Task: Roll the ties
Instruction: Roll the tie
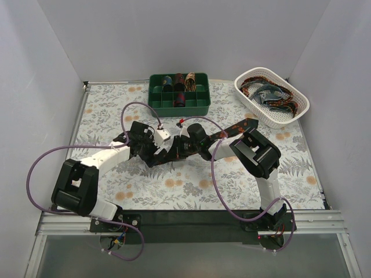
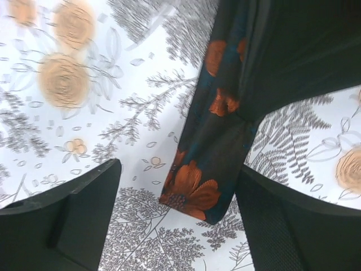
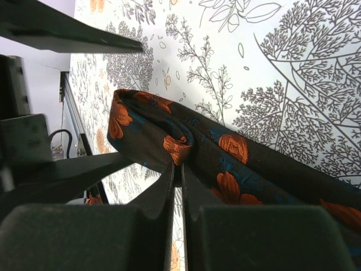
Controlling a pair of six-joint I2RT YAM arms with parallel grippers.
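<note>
1. From above, a table spread with a matte tablecloth (image 1: 174, 191) printed with grey ferns and pale orange blooms is seen. Both arms are brought together at its middle, over a long, narrow tie (image 1: 232, 128) of dark woven fabric with orange flowers, which runs out toward the far right. Part of the tie is hidden by the arms. At the back, a green tray (image 1: 179, 110) of moulded compartments is set, with rolled ties (image 1: 178, 81) stood in its rear cells. To the right, a white basket (image 1: 264, 116) with a lattice wall is filled with loose ties (image 1: 269, 92). Purple cables (image 1: 212, 174) are looped over the cloth.

2. In the left wrist view, the left gripper (image 2: 177, 169) is held with its black fingers (image 2: 73, 220) spread wide. The tie's blunt end (image 2: 197, 186) juts out above the cloth between them, ungripped.

3. In the right wrist view, the right gripper (image 3: 177, 169) is pressed nearly closed, and a soft fold of the tie (image 3: 169, 132) is pinched between its fingers (image 3: 158, 197).
</note>
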